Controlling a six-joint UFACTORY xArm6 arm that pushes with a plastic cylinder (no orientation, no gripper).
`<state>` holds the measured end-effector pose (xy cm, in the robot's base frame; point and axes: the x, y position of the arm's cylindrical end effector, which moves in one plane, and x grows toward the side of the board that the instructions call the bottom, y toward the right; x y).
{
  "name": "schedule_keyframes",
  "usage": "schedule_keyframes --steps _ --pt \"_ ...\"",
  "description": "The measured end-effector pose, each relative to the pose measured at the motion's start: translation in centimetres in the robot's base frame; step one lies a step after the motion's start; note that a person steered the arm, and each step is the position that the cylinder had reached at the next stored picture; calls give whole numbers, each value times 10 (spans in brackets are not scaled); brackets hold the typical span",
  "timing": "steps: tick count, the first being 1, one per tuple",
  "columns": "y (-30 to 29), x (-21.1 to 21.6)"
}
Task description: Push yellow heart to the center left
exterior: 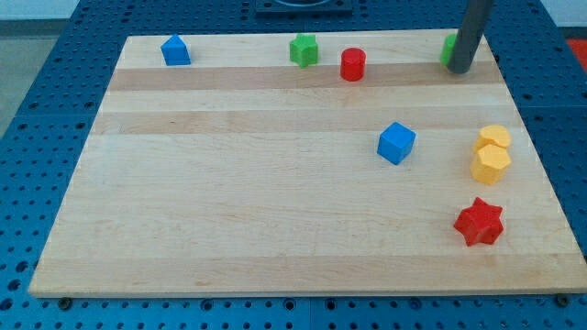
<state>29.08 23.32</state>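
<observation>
Though partly hidden, yellow heart (493,137), rounded

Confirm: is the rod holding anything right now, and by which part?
Nothing held. My tip only pushes; it sits at the view's top right against a green block, far from the yellow heart.

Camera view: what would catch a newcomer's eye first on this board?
Probably the dark rod at the view's top right, my tip resting beside a half-hidden green block. Next, the cluster at the right edge: two yellow blocks touching, the yellow heart above a yellow hexagon, with a red star below and a blue cube to their left.
</observation>
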Motion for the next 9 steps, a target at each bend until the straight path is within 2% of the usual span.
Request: schedule_keyframes --steps 1,3,6,7,9 --pt "14 32" --pt "58 65" --pt "63 151" --pt "46 161" --pt "-28 161"
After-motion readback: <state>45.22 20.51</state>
